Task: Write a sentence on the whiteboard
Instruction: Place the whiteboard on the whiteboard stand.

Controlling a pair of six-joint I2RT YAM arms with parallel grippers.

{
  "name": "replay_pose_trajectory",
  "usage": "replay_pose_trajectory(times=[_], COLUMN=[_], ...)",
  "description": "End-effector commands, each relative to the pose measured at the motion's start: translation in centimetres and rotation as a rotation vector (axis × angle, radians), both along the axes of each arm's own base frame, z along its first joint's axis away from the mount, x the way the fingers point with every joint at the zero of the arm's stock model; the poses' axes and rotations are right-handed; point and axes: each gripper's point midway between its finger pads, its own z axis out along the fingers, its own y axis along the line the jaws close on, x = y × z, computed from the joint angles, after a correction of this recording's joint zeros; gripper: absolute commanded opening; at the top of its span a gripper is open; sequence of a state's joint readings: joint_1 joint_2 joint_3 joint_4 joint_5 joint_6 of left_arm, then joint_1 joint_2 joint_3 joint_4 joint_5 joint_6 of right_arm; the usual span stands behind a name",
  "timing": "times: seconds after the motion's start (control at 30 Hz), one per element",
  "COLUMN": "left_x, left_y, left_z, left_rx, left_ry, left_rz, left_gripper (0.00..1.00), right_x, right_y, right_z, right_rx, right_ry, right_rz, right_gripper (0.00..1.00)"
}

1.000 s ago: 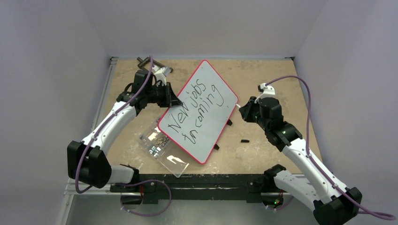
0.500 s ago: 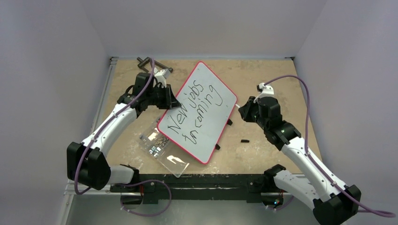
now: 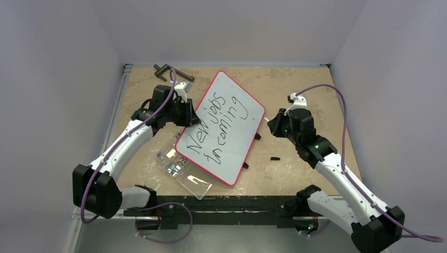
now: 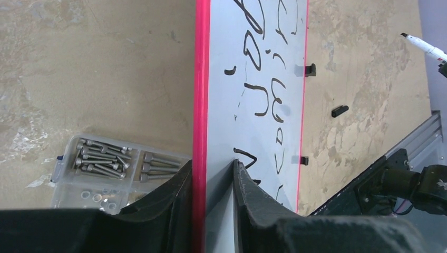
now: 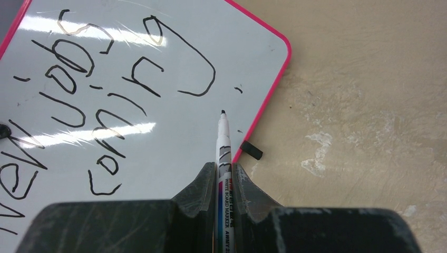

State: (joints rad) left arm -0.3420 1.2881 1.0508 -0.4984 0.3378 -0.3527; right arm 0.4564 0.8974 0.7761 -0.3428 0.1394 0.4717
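Nearest us, the whiteboard (image 3: 234, 153) overlaps the screw box (image 3: 182, 171), its long axis running away and to the right. The left gripper (image 4: 212, 168) pinches the board's red left rim. The right gripper (image 5: 224, 174), clamped on the marker (image 5: 223, 139), is off the board's right edge. The tip is just past the final g of the sentence (image 3: 219, 124), but I can't tell if it's touching.

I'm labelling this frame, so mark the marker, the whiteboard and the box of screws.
marker (image 5: 223, 145), right wrist view, on its white barrel below the tip.
whiteboard (image 3: 235, 152), top view, on bare white surface near its right edge.
box of screws (image 3: 195, 183), top view, on its clear near end.
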Motion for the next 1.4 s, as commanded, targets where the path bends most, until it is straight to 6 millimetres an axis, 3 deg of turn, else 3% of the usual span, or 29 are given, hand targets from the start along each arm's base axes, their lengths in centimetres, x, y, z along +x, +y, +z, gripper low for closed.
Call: replay_pose_trajectory(times=[0.0, 0.6, 1.0, 1.37], left_x=[-0.7, -0.1, -0.4, -0.7], left_y=[4.3, 3.7, 1.9, 1.1], left_z=[-3.4, -1.7, 1.5, 2.7], left_rx=[0.241, 0.219, 0.189, 0.205], left_ry=[0.034, -0.009, -0.077, -0.103], left_rz=[0.053, 0.031, -0.021, -0.048], left_gripper=[0.25, 0.38, 0.40, 0.49], right_x=[0.5, 0.5, 0.8, 0.8], right_y=[0.2, 0.2, 0.4, 0.5], right_z=[0.7, 0.1, -0.2, -0.2], right_rx=[0.011, 0.008, 0.008, 0.007], right_ry=[-0.035, -0.028, -0.020, -0.018], right_rz=[0.001, 0.001, 0.005, 0.005], right_gripper=[0.00, 0.00, 0.00, 0.00])
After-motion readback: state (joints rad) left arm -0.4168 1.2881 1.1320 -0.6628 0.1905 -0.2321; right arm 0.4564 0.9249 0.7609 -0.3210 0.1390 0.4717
